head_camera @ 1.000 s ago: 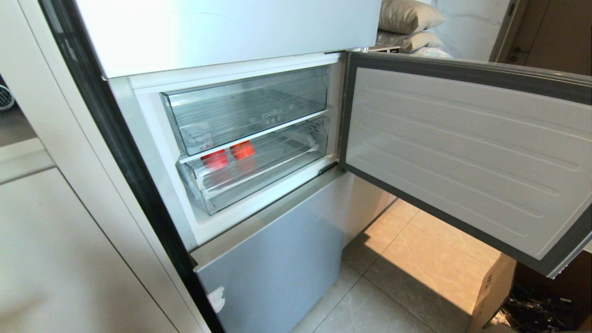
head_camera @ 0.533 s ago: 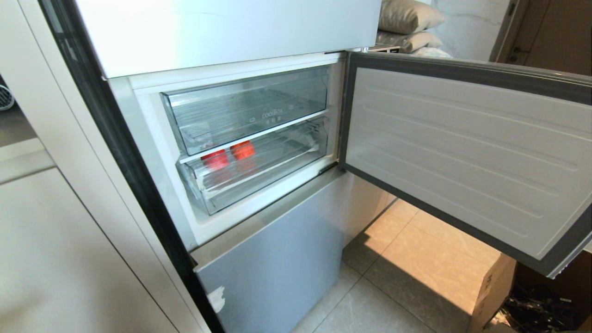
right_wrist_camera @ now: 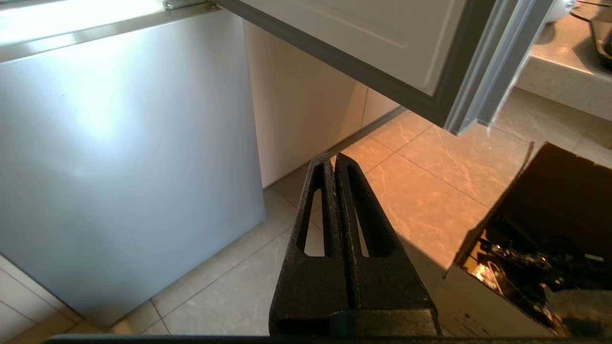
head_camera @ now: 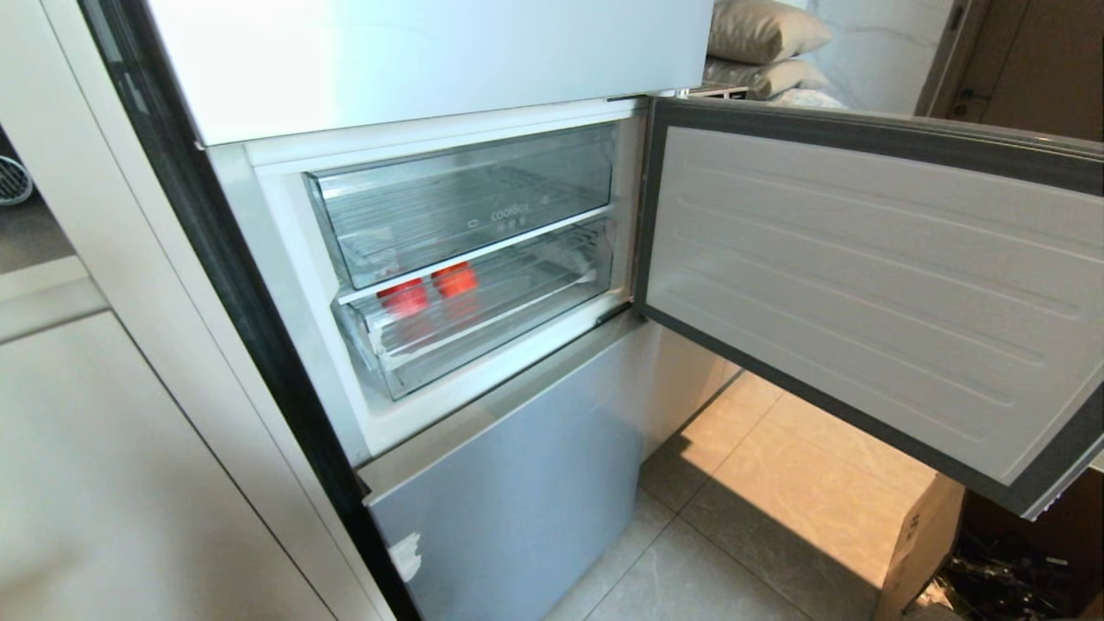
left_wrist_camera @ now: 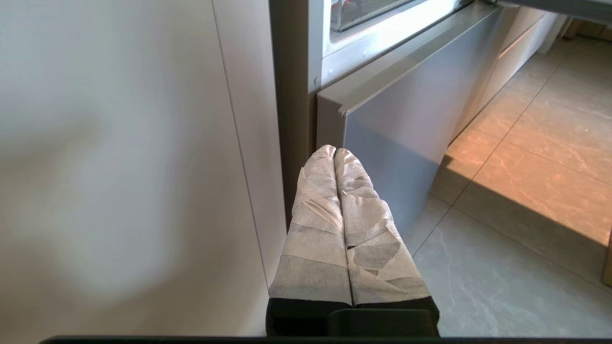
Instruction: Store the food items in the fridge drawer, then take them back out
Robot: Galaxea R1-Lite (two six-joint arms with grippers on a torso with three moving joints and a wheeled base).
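Both claws are pressed together and empty: the left claw [left_wrist_camera: 334,152] before the lower door [left_wrist_camera: 392,143], the right claw [right_wrist_camera: 333,160] over the floor [right_wrist_camera: 430,191]. Two clear drawers are counted; two red items [head_camera: 403,296] [head_camera: 454,279] are seen in the lower drawer [head_camera: 483,328], at 10 o'clock.

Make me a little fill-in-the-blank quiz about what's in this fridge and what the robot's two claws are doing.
1. The two red food items lie in the ____ of the two clear drawers.
2. The fridge door stands ____.
3. The left gripper, wrapped in white tape, has its fingers pressed ____.
4. The right gripper holds ____.

Missing words: lower; open; together; nothing
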